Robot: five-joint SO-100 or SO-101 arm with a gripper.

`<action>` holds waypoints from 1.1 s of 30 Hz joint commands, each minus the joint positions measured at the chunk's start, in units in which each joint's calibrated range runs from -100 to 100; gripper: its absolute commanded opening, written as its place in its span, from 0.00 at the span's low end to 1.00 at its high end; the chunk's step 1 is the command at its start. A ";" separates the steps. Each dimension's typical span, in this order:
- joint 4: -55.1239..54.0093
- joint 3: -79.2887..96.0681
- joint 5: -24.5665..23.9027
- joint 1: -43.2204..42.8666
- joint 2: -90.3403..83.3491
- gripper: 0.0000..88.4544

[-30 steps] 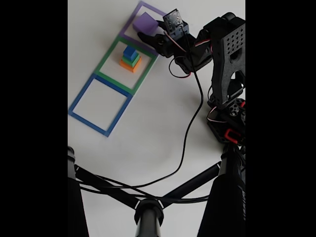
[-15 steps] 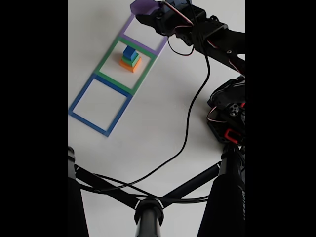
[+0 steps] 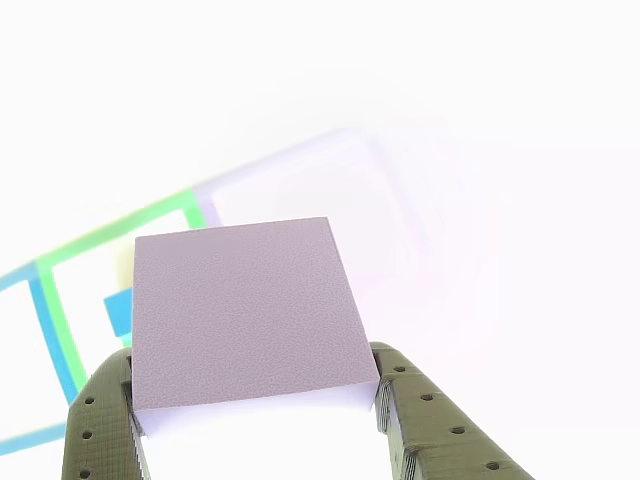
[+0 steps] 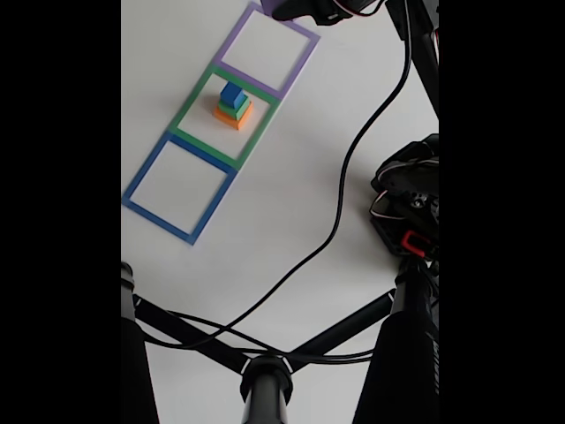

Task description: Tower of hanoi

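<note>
Gripper [image 3: 255, 410] is clamped on the purple slab [image 3: 245, 310] and has swung it up off the purple outline [image 4: 269, 51] since a sec ago — blue/green/orange stack [image 4: 233, 104] sits below-left of it, w/ the slab prob headed for another square.

In the other view the gripper [image 3: 255, 415] shows 2 olive-drab plastic fingers [image 3: 425, 425] — blocky, matte, each dotted with a row of small round holes along its upper face. In the fixed view the arm [image 4: 415, 199] is all black, with a rounded joint housing low on the right carrying a bright red clip and thin red and white wires looped beside it. A long black cable [image 4: 353, 177] trails from the top of the arm and curves down across the white surface — slender, glossy, unbroken. The upper link at the top edge is dark and too cropped to detail.
</note>
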 commanded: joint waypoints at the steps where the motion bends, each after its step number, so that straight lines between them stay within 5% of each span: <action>1: 5.60 -8.80 0.00 -4.85 -3.15 0.16; 23: 8.60 -13.16 0.00 -28.82 -4.04 0.16; 28: -0.96 0.02 0.00 -32.27 -5.82 0.15; 33: -21.93 23.56 0.00 -33.23 -8.73 0.15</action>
